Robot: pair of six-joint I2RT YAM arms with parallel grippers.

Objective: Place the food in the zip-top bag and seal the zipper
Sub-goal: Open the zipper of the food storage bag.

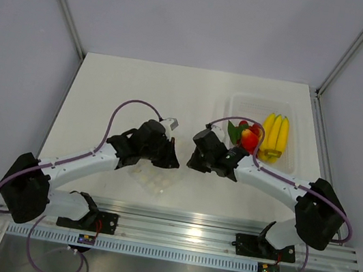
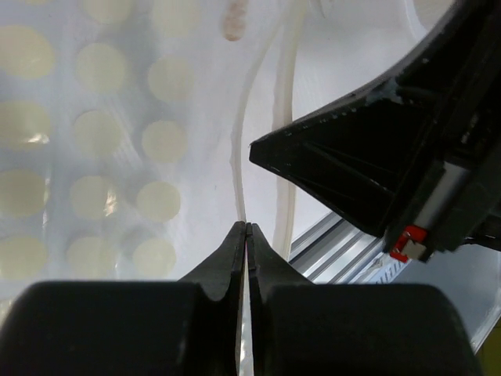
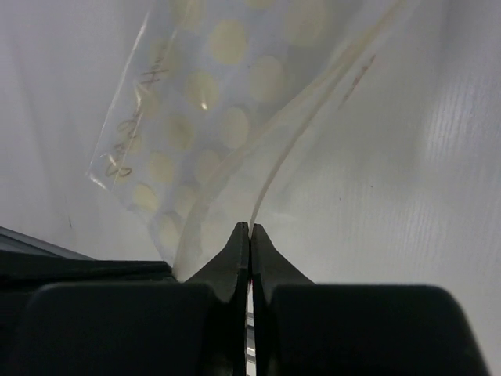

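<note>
Zipper (image 3: pixel 274 168) pinched inside right gripper (image 3: pixel 249 229).

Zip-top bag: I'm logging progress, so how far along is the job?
Nothing packed yet: bananas and strawberries sit in the tray. In hand: left gripper and right gripper each pinch the rim of the zip-top bag. Left: load them, seal the zipper.

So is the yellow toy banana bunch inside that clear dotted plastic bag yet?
Out. The yellow banana bunch lies in the clear rigid tray beside the red strawberries; no fruit shows in the dotted plastic bag.
</note>
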